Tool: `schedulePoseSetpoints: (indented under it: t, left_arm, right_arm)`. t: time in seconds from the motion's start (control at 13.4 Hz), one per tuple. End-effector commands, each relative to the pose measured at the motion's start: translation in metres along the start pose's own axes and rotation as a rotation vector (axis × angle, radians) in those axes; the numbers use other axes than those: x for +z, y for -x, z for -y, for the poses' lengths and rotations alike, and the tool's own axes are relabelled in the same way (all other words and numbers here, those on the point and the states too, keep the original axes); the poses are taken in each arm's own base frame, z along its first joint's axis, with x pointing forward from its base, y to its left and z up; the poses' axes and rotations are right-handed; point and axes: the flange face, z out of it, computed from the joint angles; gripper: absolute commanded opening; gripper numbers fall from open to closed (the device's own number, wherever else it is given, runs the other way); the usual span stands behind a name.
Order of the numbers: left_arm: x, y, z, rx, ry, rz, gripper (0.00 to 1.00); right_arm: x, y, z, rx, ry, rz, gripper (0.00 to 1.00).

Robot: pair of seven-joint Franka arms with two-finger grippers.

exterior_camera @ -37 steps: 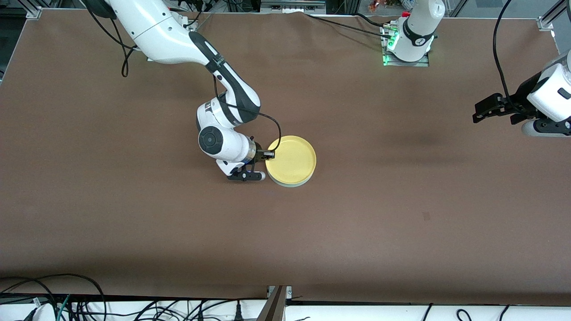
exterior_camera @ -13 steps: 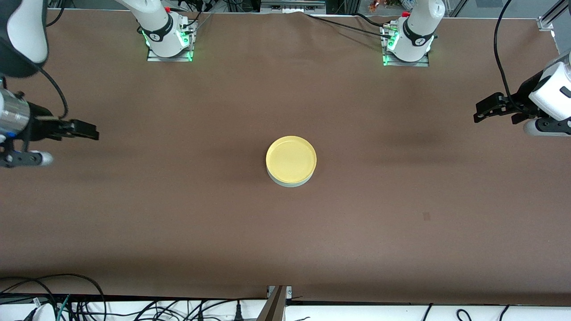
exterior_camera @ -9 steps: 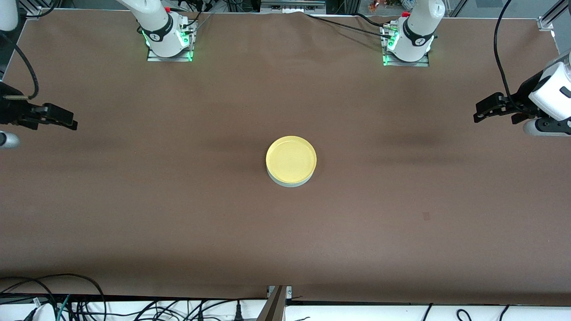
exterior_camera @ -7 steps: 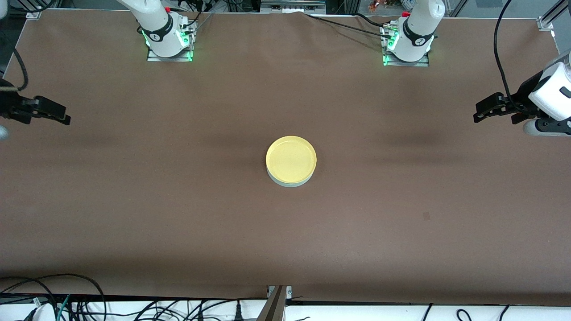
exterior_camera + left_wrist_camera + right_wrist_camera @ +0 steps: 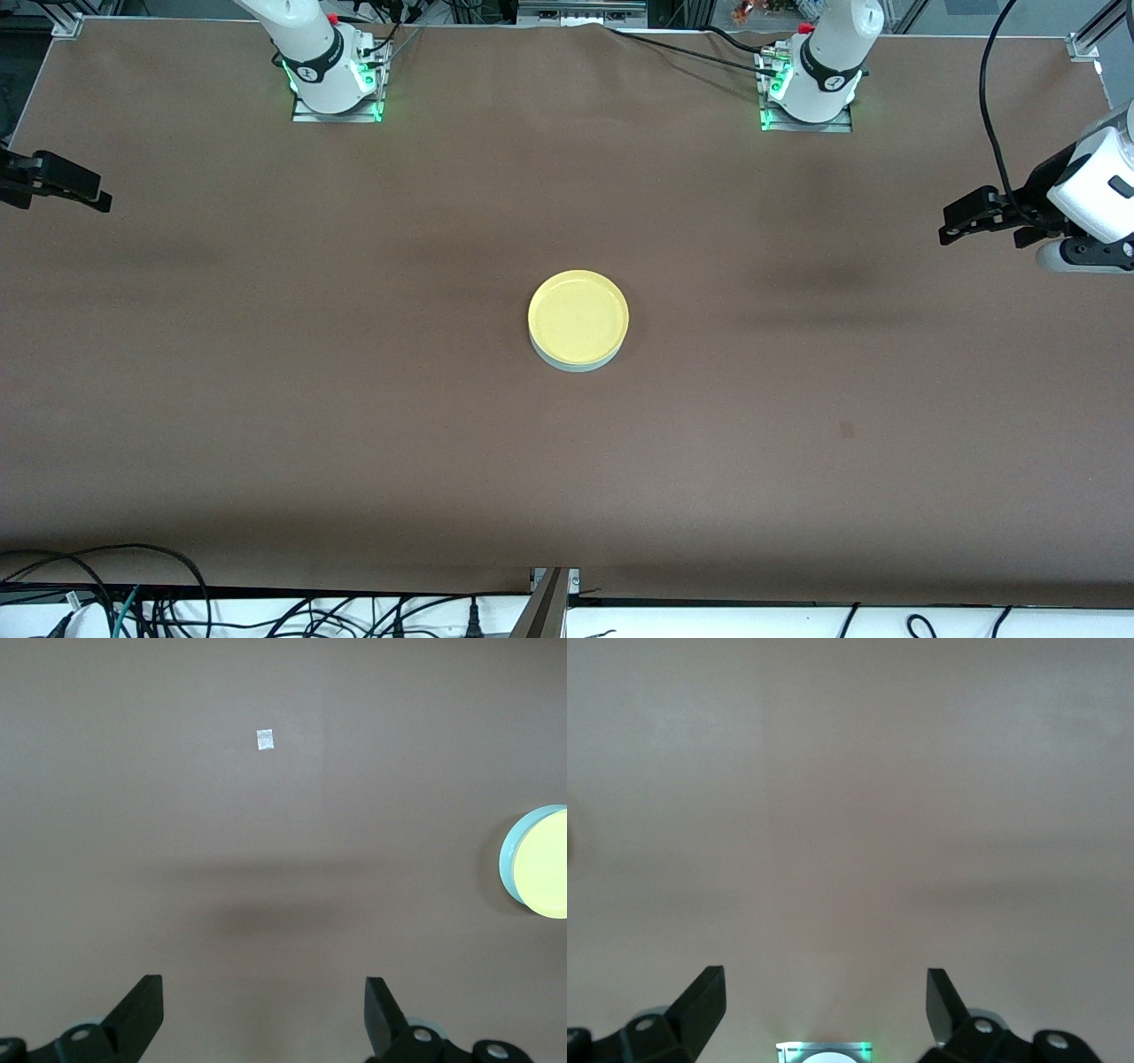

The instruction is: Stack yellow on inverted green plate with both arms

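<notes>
- Front view: yellow plate (image 5: 578,316) sits rim up on the green plate (image 5: 576,364) at mid-table. Only a thin pale sliver of green shows under the yellow edge, on the side nearer the camera.
- Front view: the stack is roughly centred, the yellow one offset slightly away from the camera. Nothing is touching it.
- Front view: right gripper (image 5: 84,197) is up over the table edge at the right arm's end, well apart from the stack, most of its arm out of frame. Its opening can't be read from this angle.
- Front view: left gripper (image 5: 961,221) hangs over the left arm's end of the table, also well apart from the plates, waiting. Black cable loops up from the wrist.
- Front view: brown table (image 5: 354,425) has a small dark mark (image 5: 847,430) nearer the camera than the left gripper.
- Left wrist view: left gripper (image 5: 265,1008) has its fingers (image 5: 143,1008) spread wide, nothing between them. The yellow plate (image 5: 547,865) on its green plate (image 5: 508,855) is cut off by the frame edge. A small pale square (image 5: 264,740) lies on the table.
- Right wrist view: right gripper (image 5: 826,999) has its fingers (image 5: 707,999) wide apart and holds nothing, with bare table below. A green-lit arm base (image 5: 824,1051) peeks in between them.
</notes>
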Motion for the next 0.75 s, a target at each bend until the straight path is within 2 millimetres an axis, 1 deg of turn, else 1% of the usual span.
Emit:
schedulePoseSetpoints:
  t: [0.0, 0.15, 0.22, 0.67]
  left_arm:
    - [-0.0061, -0.0008, -0.0009, 0.01, -0.015, 0.003, 1.0]
    - [-0.0061, -0.0008, -0.0009, 0.009, -0.015, 0.003, 1.0]
    - [-0.0061, -0.0008, -0.0009, 0.01, -0.015, 0.003, 1.0]
    - [-0.0054, -0.0008, -0.0008, 0.009, -0.015, 0.005, 1.0]
  right_arm:
    - [0.0011, 0.0037, 0.0017, -0.019, 0.023, 0.022, 1.0]
    - [0.0064, -0.0047, 0.0071, -0.025, 0.03, 0.055, 1.0]
    - [0.0031, -0.005, 0.0074, -0.025, 0.03, 0.048, 1.0]
    - [0.0031, -0.0057, 0.0085, -0.028, 0.029, 0.046, 1.0]
